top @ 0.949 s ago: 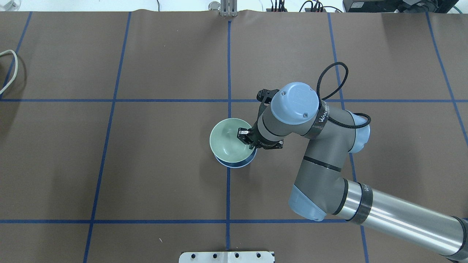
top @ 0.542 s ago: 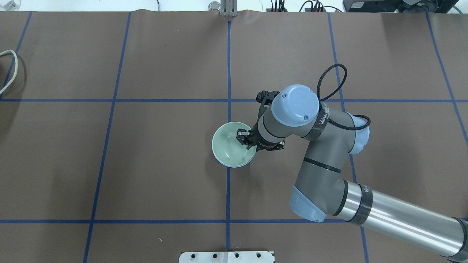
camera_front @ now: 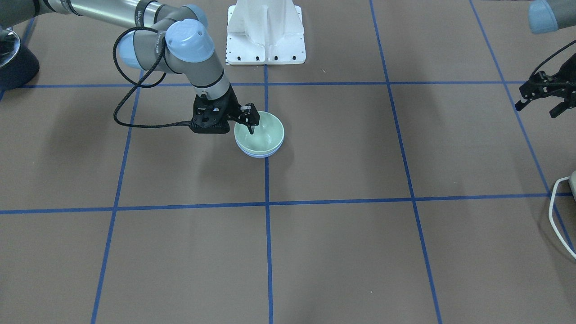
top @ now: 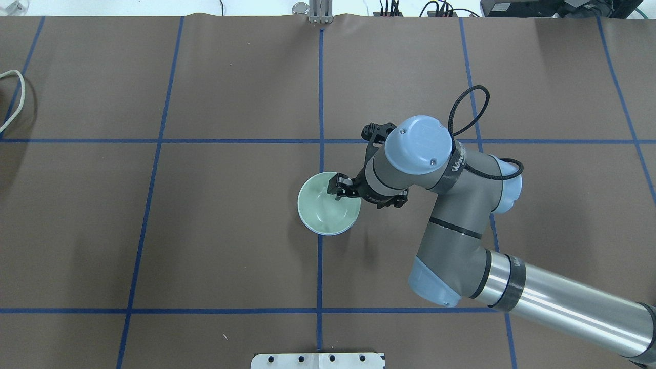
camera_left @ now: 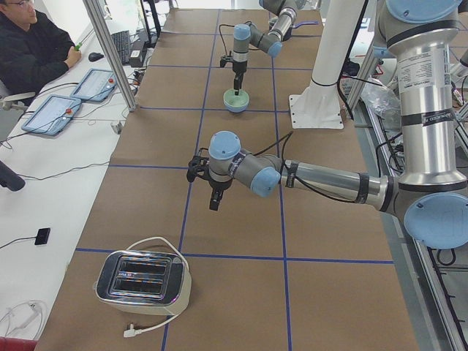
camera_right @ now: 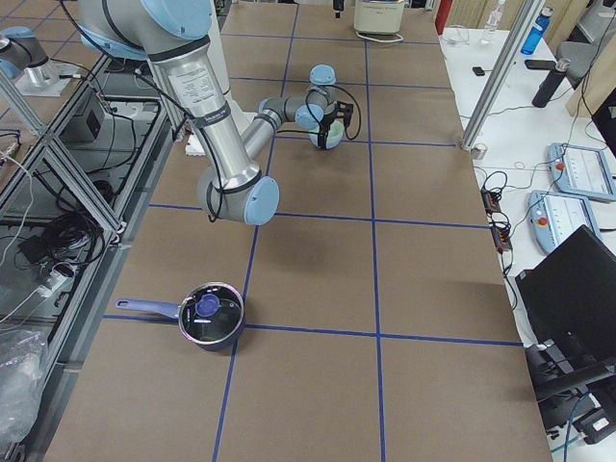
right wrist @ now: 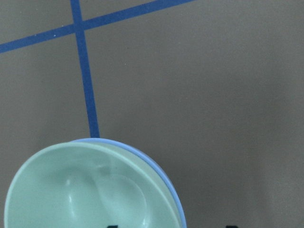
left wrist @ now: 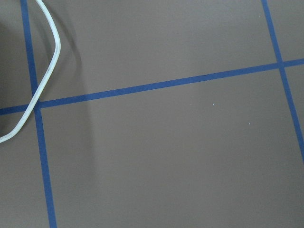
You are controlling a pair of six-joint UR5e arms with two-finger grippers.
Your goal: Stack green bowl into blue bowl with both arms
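Since the green bowl looked smooth, rigid and light, probably slick under hard pads, its thin rim seemed the natural place to pinch. Pale mint and plain, it sat nested in the blue bowl at mid-table, leaving only a periwinkle crescent showing. The right gripper stood with jaws apart astride that rim; the left gripper hung spread, well away.

Green bowl sits upright, nested inside blue bowl, at the near left; both are cut off by the view's near edge. Blue bowl shows only as a thin rim along the green bowl's far and right sides. Brown table surface fills the remainder. One blue tape line runs down to the bowls' far rim. A second tape line crosses it at the far left, slanting.
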